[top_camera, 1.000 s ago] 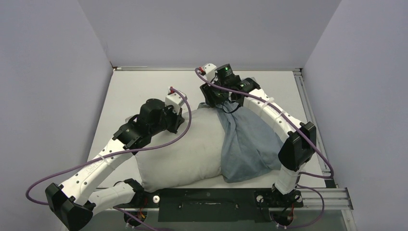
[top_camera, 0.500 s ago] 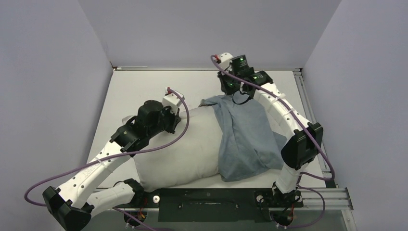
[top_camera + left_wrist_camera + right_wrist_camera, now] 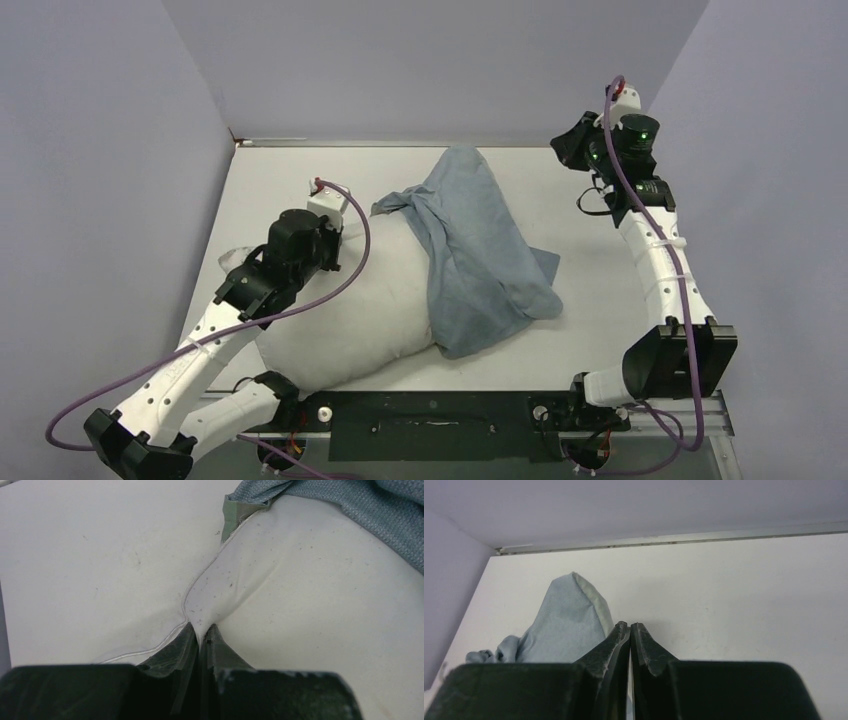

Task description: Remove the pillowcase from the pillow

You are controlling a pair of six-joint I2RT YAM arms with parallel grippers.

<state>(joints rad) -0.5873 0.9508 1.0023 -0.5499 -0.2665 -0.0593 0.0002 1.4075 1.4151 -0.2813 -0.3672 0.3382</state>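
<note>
My left hand point(image 3: 202, 632) is pressed together on the pillow point(image 3: 350, 310), pinching a fold of white cover right at its seam on the far left edge; this grip anchors the pillow on the left half of the desk point(image 3: 590, 320).

My right hand point(image 3: 630, 627) is pressed together on nothing; it hangs raised near the far right corner of the desk, well apart from the cloth.

The pillowcase point(image 3: 470, 240) lies limp across the right end of the pillow; one tip points toward the far edge of the desk, and the lower part spills onto the desk toward the near edge; a bunched corner rests on the pillow's far edge, near my left hand.

Step in hand, as I judge it: stripping the case off the anchored pillow; most of the pillow is bare, but whether its right end sits inside the cloth I cannot tell.

Next move calls for: spreading the right hand; lowering it onto the loose cloth; pinching cloth alone, not the pillow under it; drawing toward the right edge while the left hand holds its pinch.
</note>
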